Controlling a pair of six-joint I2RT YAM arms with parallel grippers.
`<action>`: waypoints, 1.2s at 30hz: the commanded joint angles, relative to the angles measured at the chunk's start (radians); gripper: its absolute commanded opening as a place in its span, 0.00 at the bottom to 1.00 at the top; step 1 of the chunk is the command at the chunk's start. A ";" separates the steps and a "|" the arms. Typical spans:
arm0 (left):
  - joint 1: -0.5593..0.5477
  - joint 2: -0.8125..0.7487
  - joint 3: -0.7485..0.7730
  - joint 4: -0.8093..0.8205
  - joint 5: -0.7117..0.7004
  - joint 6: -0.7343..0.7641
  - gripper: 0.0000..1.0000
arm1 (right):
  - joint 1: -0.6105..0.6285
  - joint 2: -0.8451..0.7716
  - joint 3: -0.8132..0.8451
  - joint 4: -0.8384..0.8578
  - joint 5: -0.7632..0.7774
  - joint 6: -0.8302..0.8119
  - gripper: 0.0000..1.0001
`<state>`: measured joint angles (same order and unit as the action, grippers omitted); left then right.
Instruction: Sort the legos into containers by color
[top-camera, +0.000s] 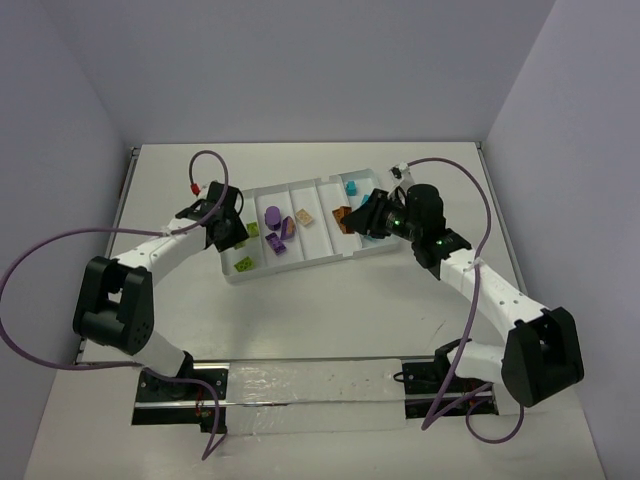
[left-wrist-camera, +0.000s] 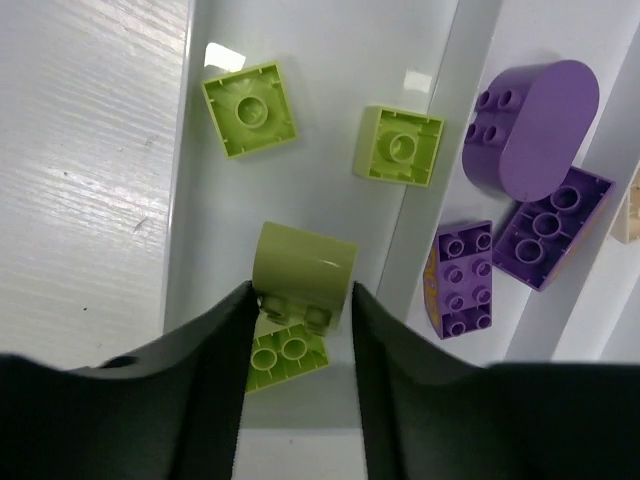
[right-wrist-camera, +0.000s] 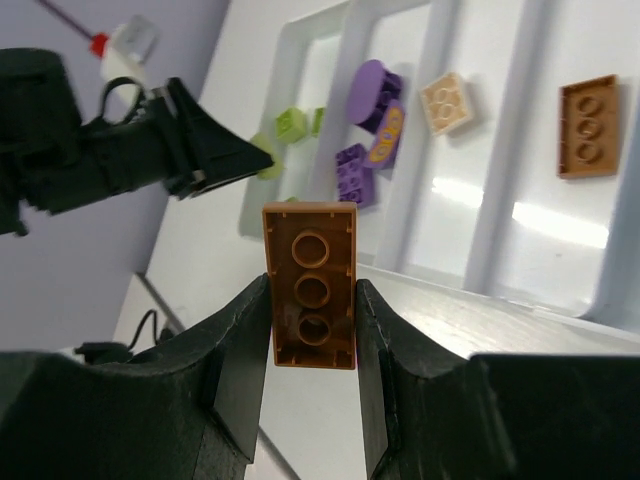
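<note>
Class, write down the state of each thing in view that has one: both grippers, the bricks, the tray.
left gripper, shut on the lime green brick
lime green brick, gripped
right gripper, shut on the orange-brown brick
orange-brown brick, gripped
purple bricks, lying loose in one compartment
tray, flat, partly filled

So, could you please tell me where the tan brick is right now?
In the top view, the tan brick lies alone in the middle compartment of the white tray, one divider to the right of the purple bricks.
</note>
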<state>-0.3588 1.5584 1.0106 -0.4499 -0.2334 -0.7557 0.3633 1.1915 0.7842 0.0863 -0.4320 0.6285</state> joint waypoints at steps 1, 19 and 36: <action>0.000 0.001 0.060 -0.006 -0.052 -0.003 0.65 | 0.022 0.061 0.104 -0.072 0.119 -0.077 0.00; -0.029 -0.284 0.098 -0.004 0.025 0.044 0.88 | 0.071 0.495 0.391 -0.139 0.257 -0.142 0.05; -0.031 -0.359 0.103 -0.068 0.028 0.044 0.89 | 0.072 0.587 0.430 -0.187 0.334 -0.144 0.57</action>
<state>-0.3847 1.2490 1.0809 -0.4983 -0.2039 -0.7235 0.4297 1.7786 1.1603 -0.0915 -0.1280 0.4990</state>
